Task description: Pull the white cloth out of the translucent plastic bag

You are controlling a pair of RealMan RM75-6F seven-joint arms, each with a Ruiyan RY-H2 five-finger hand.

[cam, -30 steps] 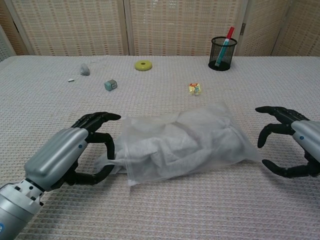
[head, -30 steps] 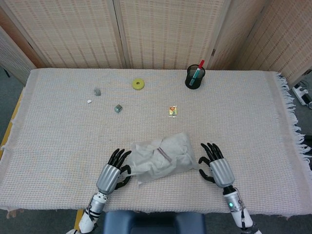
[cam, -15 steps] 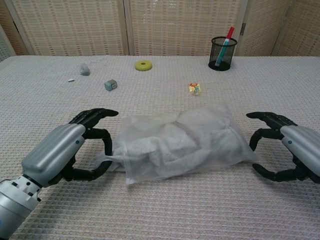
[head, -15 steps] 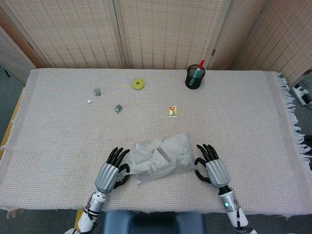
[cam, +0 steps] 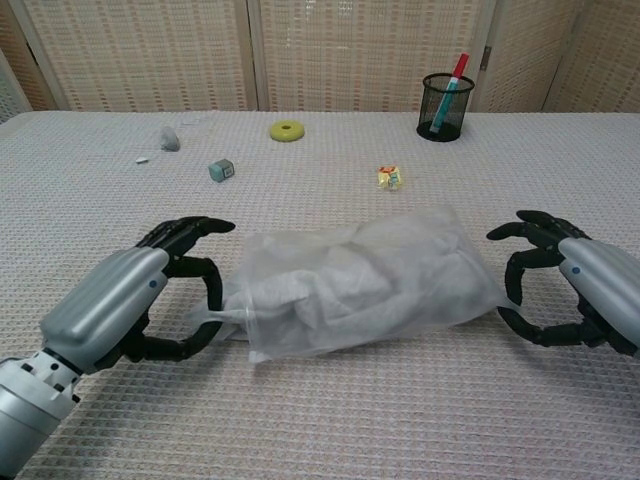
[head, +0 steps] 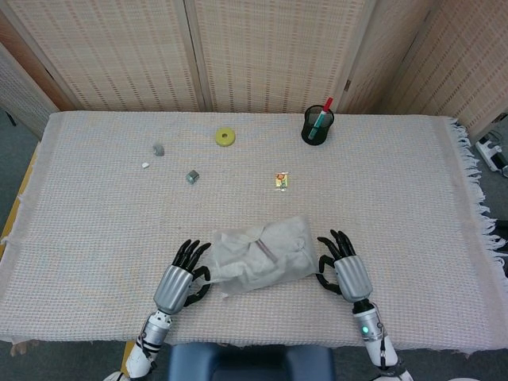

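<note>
Fingers of left hand [cam: 130, 300] and right hand [cam: 575, 290]: apart, curved, left hand gripping the bag's left corner, one hand at each end of translucent plastic bag [cam: 360, 282]. White cloth [cam: 330, 285]: inside bag, flat on woven table cover [cam: 320, 420], near front edge

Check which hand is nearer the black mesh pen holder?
Right. The right hand sits at the bag's right end, roughly below the pen holder; the left hand is at the bag's left end, farther across the table.
</note>
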